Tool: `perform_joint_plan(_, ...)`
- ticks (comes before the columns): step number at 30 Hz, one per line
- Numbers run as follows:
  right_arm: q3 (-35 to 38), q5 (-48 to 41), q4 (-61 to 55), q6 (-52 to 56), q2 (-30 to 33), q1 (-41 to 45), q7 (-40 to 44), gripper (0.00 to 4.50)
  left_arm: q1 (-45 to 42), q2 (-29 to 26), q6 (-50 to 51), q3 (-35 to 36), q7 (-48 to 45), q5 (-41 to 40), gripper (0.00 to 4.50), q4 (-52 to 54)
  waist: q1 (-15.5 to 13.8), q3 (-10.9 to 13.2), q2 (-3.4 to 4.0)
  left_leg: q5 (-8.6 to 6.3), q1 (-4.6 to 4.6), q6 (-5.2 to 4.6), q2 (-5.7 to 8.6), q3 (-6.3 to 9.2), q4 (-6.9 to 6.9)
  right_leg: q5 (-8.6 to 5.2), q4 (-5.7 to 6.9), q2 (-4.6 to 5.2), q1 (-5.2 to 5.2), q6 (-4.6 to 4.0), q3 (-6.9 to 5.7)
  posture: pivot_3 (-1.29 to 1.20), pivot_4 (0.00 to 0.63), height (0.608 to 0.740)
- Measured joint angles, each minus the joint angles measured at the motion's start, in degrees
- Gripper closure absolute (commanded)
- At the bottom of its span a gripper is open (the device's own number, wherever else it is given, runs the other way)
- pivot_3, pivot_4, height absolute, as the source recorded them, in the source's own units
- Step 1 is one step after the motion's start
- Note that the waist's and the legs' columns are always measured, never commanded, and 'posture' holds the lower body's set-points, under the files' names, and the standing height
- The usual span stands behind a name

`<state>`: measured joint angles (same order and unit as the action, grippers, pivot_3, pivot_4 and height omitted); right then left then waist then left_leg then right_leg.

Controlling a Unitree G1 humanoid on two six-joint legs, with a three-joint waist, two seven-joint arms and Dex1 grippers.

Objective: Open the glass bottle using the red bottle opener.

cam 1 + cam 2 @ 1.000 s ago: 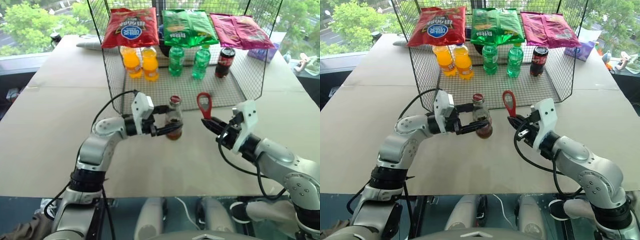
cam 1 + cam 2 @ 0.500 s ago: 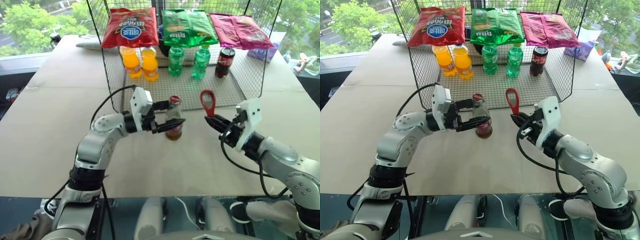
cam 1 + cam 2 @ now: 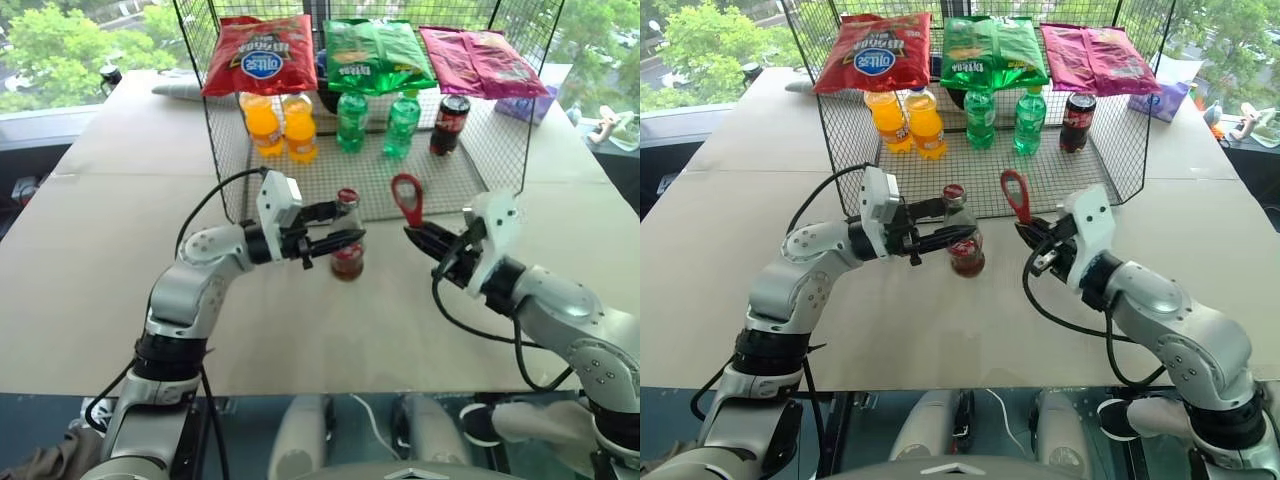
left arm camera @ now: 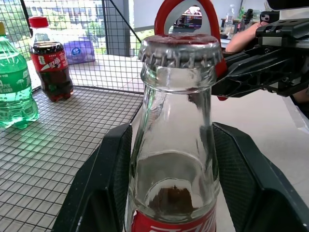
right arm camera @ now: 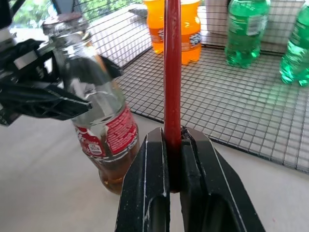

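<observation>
Left gripper narrowed around glass bottle; opener nearer.

Silver-grey jointed arms, white wrist housings, looping black cables, black two-fingered hands.

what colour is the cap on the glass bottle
Red metal on the glass bottle; cap shows best in the left wrist view.
</observation>
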<state>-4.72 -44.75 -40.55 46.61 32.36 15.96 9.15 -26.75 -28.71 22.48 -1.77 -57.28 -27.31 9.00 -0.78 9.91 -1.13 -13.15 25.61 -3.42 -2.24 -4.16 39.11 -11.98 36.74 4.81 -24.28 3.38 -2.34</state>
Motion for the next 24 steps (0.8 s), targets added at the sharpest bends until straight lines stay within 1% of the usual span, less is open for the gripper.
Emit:
perform_joint_plan(2,-2.4,3.6,0.0,-0.9,0.5,0.8,1.0,4.50,0.0,-0.1,0.2,0.0,0.0,0.0,2.51,0.2,0.0,0.0,0.00,0.00,0.00,0.00,0.00,-0.01,0.00,0.00,0.00,0.00,0.00,0.00,0.00,0.00,0.150,0.740)
perform_joint_plan(4,-5.1,9.0,0.1,-2.9,1.3,2.3,2.6,4.50,0.0,-0.2,0.3,0.0,0.0,0.0,2.51,0.3,0.0,0.0,0.00,0.00,0.00,0.00,0.00,-0.01,0.00,0.00,0.00,0.00,-0.01,0.00,0.00,0.00,0.150,0.740)
perform_joint_plan(6,-6.2,12.1,0.3,-4.4,1.5,2.9,3.2,4.50,0.0,-0.3,0.4,0.0,0.0,0.0,2.51,0.4,0.0,0.0,0.00,0.00,0.01,0.01,0.01,-0.01,0.00,0.00,0.00,0.00,-0.01,0.00,-0.01,0.00,0.150,0.740)
perform_joint_plan(10,-8.3,21.4,1.9,-9.1,2.3,4.5,4.6,4.50,0.0,-0.3,0.5,-0.1,0.0,0.1,2.51,0.5,0.0,0.0,0.00,0.00,0.01,0.01,0.01,-0.02,0.00,0.00,-0.01,0.00,-0.02,0.01,-0.01,0.00,0.150,0.740)
perform_joint_plan(18,-12.8,34.0,5.1,-16.0,3.2,5.0,8.5,4.50,-0.1,-0.3,0.5,-0.3,0.1,0.1,2.51,0.5,0.0,0.0,0.00,0.01,0.01,0.02,0.01,-0.04,0.00,0.01,-0.01,0.00,-0.02,0.03,-0.01,0.00,0.150,0.740)
perform_joint_plan(22,-14.7,43.5,8.2,-23.1,4.6,5.0,9.4,4.50,-0.2,-0.3,0.5,-0.4,0.1,0.1,2.51,0.5,0.0,0.0,0.00,0.05,0.01,0.09,0.02,-0.05,0.01,-0.01,-0.01,0.00,-0.02,0.02,-0.01,0.00,0.150,0.740)
perform_joint_plan(23,-14.8,44.7,8.6,-24.2,4.7,5.0,9.4,4.50,-0.2,-0.3,0.5,-0.4,0.1,0.1,2.51,0.5,0.0,0.0,0.00,0.06,0.01,0.11,0.02,-0.05,0.00,-0.01,-0.01,0.00,-0.02,0.02,-0.01,0.00,0.150,0.740)
perform_joint_plan(24,-14.8,47.1,9.4,-26.6,4.7,5.0,9.4,4.50,-0.3,-0.3,0.5,-0.5,0.1,0.1,2.51,0.5,0.0,0.0,0.00,0.15,0.01,0.25,0.02,-0.06,0.00,0.00,-0.01,0.00,-0.02,0.03,-0.02,0.00,0.150,0.740)
